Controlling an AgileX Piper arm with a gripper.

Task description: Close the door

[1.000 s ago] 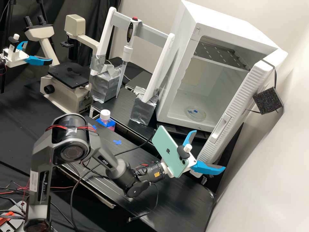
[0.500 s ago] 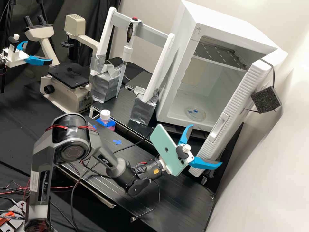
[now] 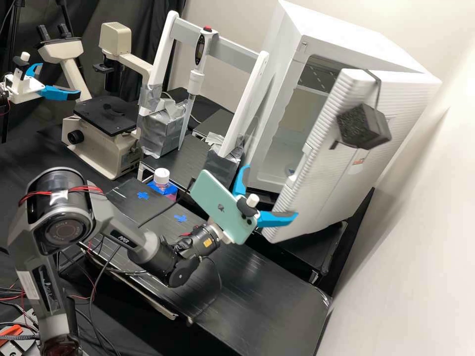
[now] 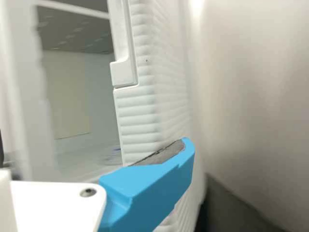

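Gripper [image 3: 270,192] had its blue fingers spread wide, one right by the free edge of the white door [image 3: 329,183], which hung partway open. Small printed label [image 3: 359,160] on that door, logo on the phone [image 3: 215,200]. Cabinet [image 3: 269,111] held a high shelf [image 3: 316,74] and, half hidden down low, a dish [image 3: 291,171].

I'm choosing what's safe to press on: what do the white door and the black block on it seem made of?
The door looks like moulded plastic with a satin finish, going by its ribs and rounded edges; painted metal is possible. The black block looks like matte foam, from its coarse, speckled face.
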